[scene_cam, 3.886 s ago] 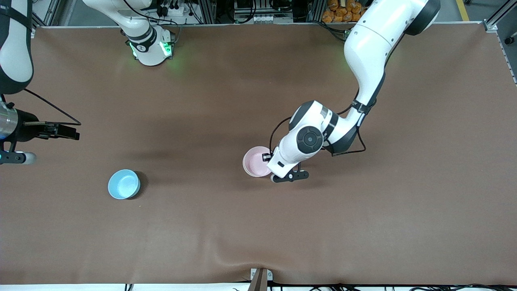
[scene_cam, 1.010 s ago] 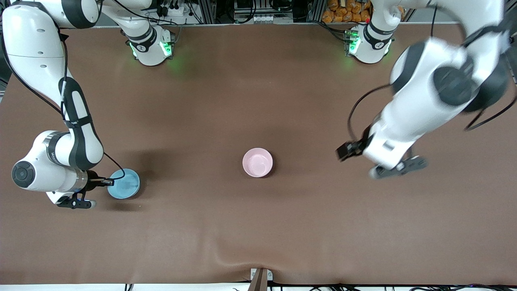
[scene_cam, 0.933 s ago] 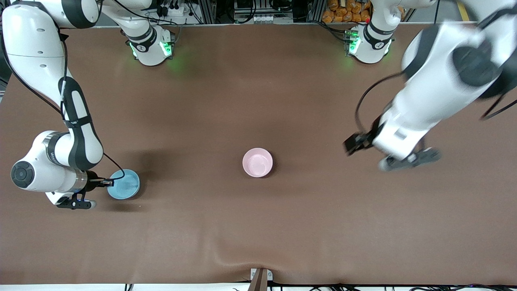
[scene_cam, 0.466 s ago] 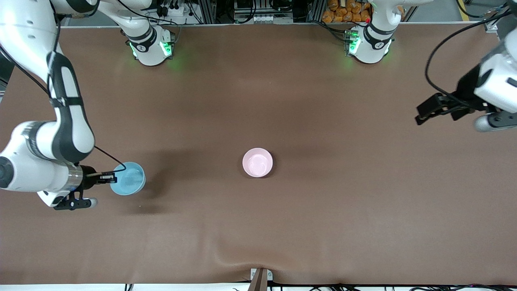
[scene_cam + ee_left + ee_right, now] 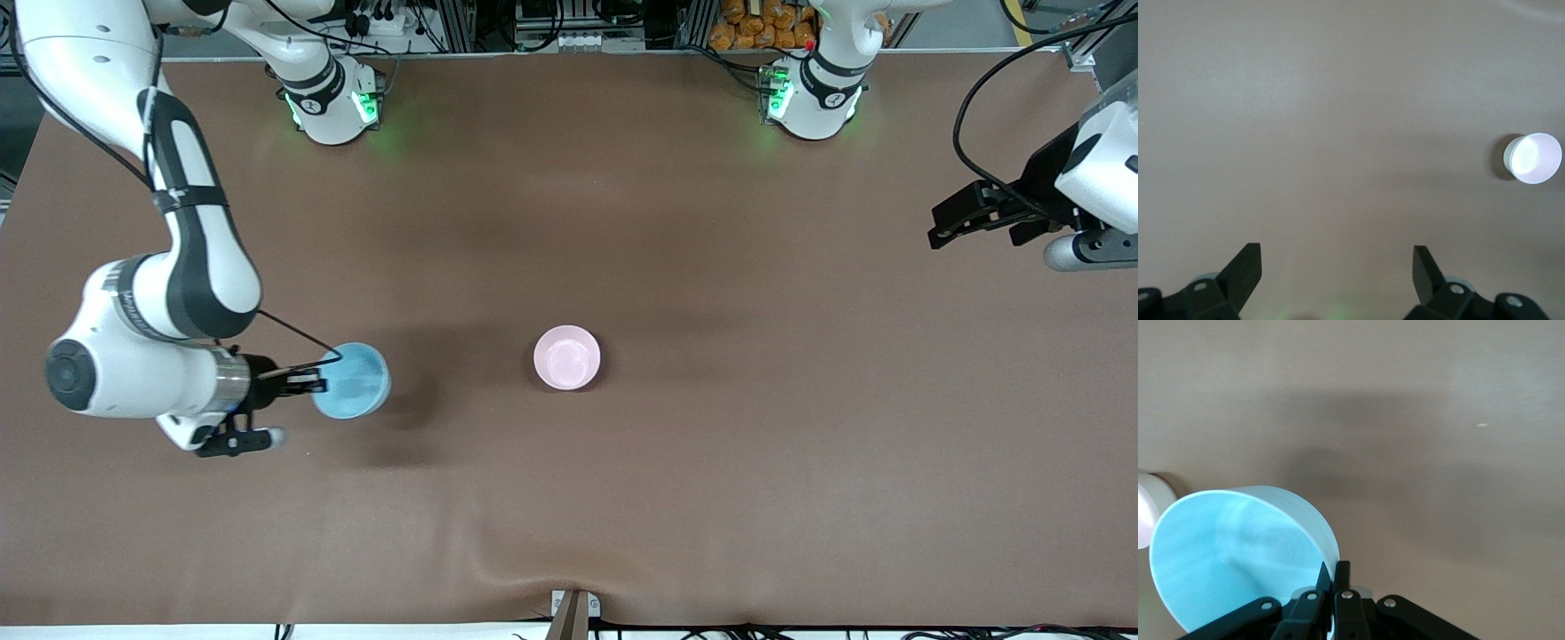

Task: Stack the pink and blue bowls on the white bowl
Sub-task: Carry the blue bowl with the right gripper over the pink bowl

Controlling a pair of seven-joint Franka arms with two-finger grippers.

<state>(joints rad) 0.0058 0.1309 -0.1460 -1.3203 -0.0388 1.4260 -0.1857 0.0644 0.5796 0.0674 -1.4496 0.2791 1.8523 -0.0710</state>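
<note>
My right gripper (image 5: 311, 384) is shut on the rim of the light blue bowl (image 5: 353, 380) and holds it tilted, a little above the table, toward the right arm's end. The right wrist view shows the fingers (image 5: 1345, 577) pinching the blue bowl's (image 5: 1238, 553) wall. The pink bowl (image 5: 567, 356) sits upright at the table's middle and shows pale in the left wrist view (image 5: 1535, 158). No separate white bowl shows. My left gripper (image 5: 941, 227) is open and empty, up in the air over the left arm's end; its own view shows it wide apart (image 5: 1336, 267).
The brown table cover (image 5: 711, 498) has a raised wrinkle at its edge nearest the front camera. Both arm bases with green lights stand along the table's edge farthest from that camera. A pale bowl edge (image 5: 1148, 510) shows in the right wrist view.
My right gripper has lifted the blue bowl and carried it toward the pink bowl. My left arm has drawn away from the pink bowl to its own end of the table.
</note>
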